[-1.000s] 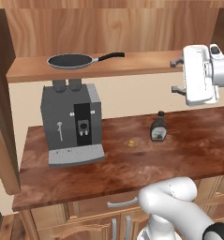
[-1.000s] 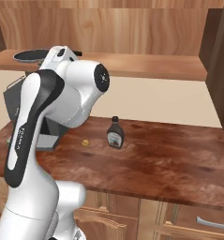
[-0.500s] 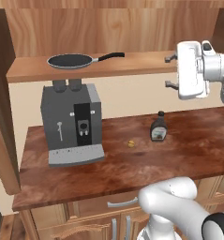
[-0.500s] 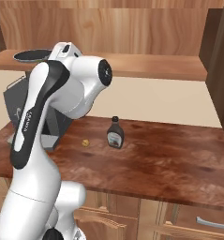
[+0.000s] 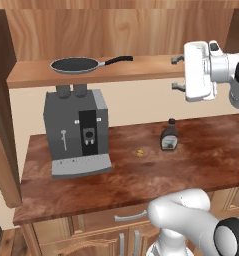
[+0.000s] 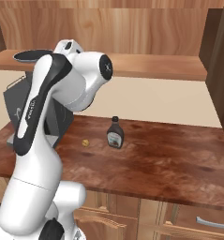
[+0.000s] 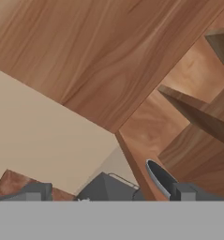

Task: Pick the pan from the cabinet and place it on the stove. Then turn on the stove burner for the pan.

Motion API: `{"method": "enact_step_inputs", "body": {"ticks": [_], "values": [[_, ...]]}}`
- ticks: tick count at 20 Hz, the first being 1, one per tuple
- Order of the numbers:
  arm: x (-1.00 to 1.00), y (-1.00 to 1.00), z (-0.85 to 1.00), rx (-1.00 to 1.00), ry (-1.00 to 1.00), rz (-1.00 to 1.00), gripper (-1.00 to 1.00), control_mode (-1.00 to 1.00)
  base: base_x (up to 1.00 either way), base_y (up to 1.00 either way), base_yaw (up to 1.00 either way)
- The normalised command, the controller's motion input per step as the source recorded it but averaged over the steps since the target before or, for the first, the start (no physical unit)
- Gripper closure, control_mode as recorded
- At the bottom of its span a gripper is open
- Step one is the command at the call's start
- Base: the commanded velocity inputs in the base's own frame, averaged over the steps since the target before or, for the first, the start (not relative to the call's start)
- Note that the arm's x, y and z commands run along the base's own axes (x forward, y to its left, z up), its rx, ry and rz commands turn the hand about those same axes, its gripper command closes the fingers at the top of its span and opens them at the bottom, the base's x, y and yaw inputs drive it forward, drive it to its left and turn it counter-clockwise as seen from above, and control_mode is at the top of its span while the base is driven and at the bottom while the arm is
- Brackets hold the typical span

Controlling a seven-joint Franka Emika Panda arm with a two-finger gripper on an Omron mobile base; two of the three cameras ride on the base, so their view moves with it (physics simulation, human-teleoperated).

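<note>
The pan (image 5: 76, 65) lies on the cabinet's wooden shelf (image 5: 146, 67), its black handle pointing right. My gripper (image 5: 177, 73) hangs level with the shelf edge, to the right of the handle's end and apart from it. Its fingers point left at the pan, open and holding nothing. In the right base view the arm covers the pan's handle. In the hand view the pan (image 7: 159, 178) shows as a dark oval beyond the open gripper (image 7: 111, 192). The stove is out of view.
A grey coffee machine (image 5: 78, 132) stands on the counter right under the pan. A dark syrup bottle (image 5: 169, 135) and a small yellow bit (image 5: 139, 153) sit mid-counter. Open cabinet doors flank the shelf at left (image 5: 1, 110) and right (image 6: 221, 70).
The hand has moved left and slightly up along the shelf front, closer to the pan's handle. Its jaws stay open. Pan, bottle and coffee machine have not moved.
</note>
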Motion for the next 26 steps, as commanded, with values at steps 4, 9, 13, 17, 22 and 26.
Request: {"method": "enact_step_inputs", "body": {"ticks": [4,9,13,17,22,26], "values": [[0.26,0.03,0.0,-0.06,0.0,-0.03,-1.0,-1.0,0.0,0.0,0.0],[0.28,0.02,0.0,-0.03,0.0,-0.03,-1.0,-1.0,0.0,0.0,0.0],[0.32,0.06,0.0,-0.02,0.0,-0.05,-1.0,-1.0,0.0,0.0,0.0],[0.29,0.14,0.0,0.0,0.0,-0.06,-1.0,-1.0,0.0,0.0,0.0],[0.24,0.17,0.0,0.0,0.0,-0.06,-1.0,-1.0,0.0,0.0,0.0],[0.29,0.09,0.0,0.0,0.0,-0.04,-1.0,-1.0,0.0,0.0,0.0]]}}
